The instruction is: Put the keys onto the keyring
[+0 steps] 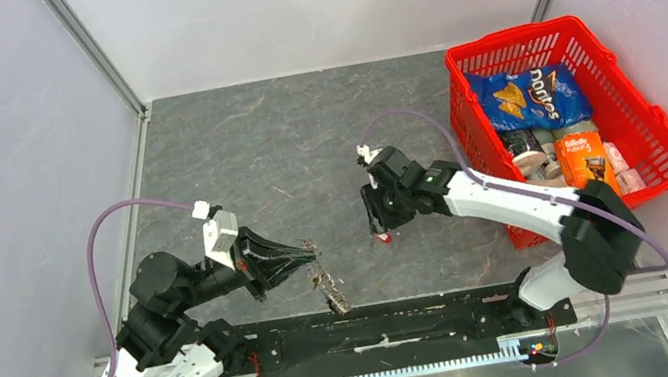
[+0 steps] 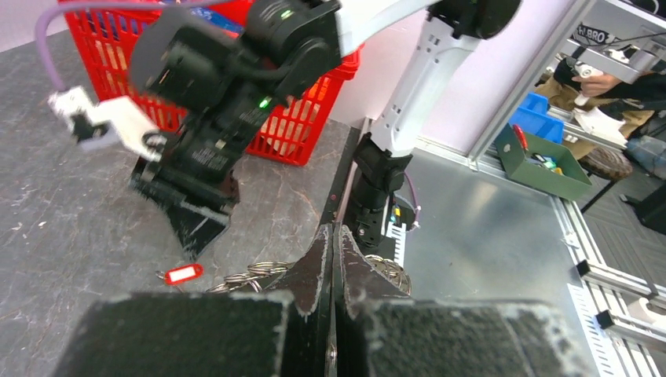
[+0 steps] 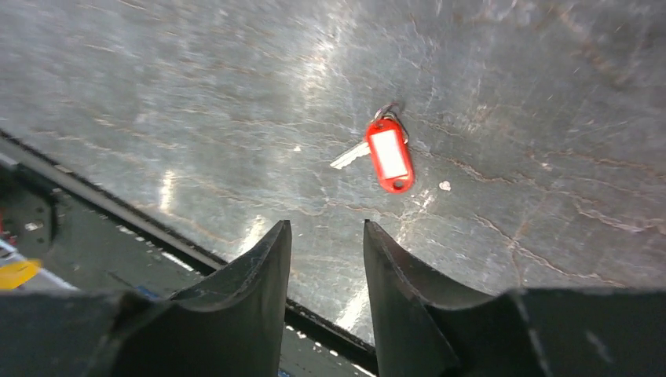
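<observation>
1. We see a red key tag [image 3: 390,155] with white label, its key [image 3: 348,158] silver.
2. Our table [image 1: 283,146] is dark grey, veined.
3. We see a red basket [image 1: 508,35], blue chip bag [image 1: 528,99].

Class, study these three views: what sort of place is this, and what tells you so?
Probably a robotics lab test cell: two arms mounted at a table, white walls on metal framing, and a person beside parts bins beyond.
</observation>
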Motion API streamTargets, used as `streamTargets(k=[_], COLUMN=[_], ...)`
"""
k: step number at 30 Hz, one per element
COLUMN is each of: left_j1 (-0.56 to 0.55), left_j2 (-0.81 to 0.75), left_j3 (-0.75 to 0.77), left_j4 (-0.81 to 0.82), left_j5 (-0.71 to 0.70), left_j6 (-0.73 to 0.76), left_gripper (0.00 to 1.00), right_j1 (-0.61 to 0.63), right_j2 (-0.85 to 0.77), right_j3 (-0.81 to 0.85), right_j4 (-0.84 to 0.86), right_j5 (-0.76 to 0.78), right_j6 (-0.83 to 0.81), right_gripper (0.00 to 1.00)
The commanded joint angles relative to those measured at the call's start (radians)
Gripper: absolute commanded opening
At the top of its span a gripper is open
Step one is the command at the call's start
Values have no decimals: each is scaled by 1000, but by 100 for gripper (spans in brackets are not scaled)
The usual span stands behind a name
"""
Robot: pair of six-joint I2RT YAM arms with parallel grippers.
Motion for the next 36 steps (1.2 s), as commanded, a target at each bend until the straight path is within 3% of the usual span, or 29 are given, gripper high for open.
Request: streamTargets(k=[1, 16, 26, 36], left_j1=[-2, -2, -2, -2], left_j2=[-3, 73, 117, 218], left_j3=[22, 45, 42, 68], left_j4=[42, 86, 132, 157], left_j5=[-72, -254, -389, -645], left_j6=[-5, -69, -130, -216], left_gripper=[2, 2, 2, 2], right_j1=[-3, -2, -2, -1], right_j2=[-169, -502, -463, -455], right_j3=[104, 157, 246, 232], right_j4=[-32, -131, -179, -90], right_j5=[19, -150, -339, -460], right_j6=[-73, -275, -258, -177], right_gripper=[47, 57, 58, 59])
